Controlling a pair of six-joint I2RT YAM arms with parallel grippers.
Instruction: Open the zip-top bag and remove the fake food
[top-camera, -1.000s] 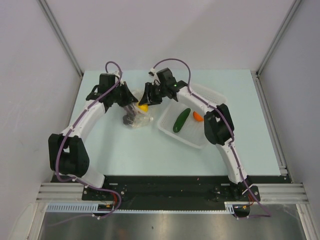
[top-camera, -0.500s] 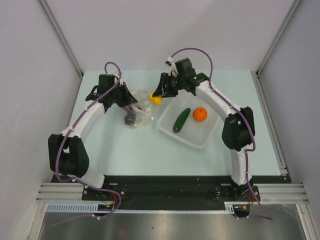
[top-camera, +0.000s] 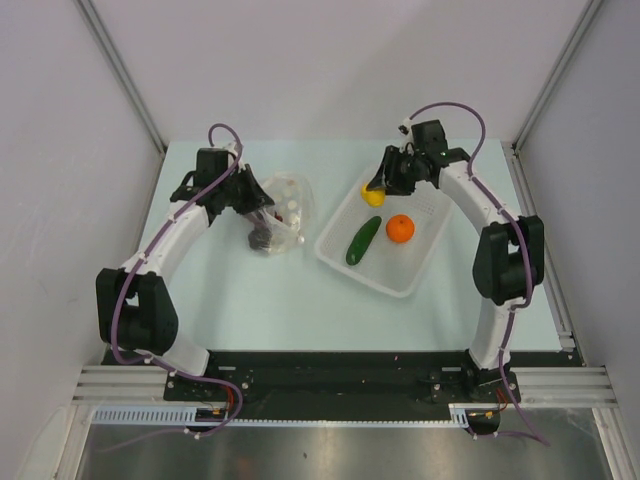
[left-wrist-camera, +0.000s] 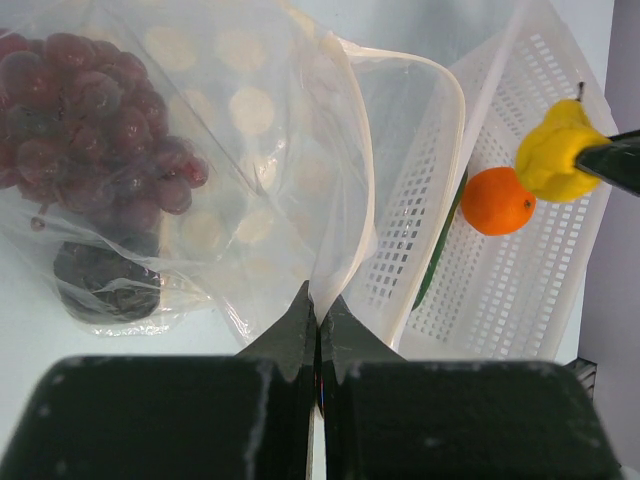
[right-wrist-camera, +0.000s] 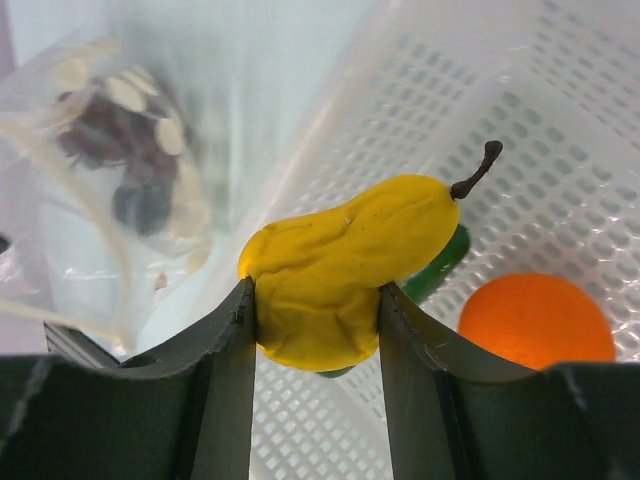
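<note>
Top external: right arm (top-camera: 470, 195) reaches over the basket (top-camera: 400, 272), right gripper (top-camera: 375, 190) clamping the pear (top-camera: 372, 196); left arm (top-camera: 185, 225) bent, left gripper (left-wrist-camera: 320, 320) pinching the bag (top-camera: 290, 196) edge.

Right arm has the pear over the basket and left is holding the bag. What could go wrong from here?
1. The right pincer holds the pear at the basket's far left corner, close to the rim. Released there, it may strike the rim and roll out.
2. The left pincer pinches only a thin edge of the zip-top bag. If the film slips, the mouth may collapse over the grapes and dark fruit inside.
</note>
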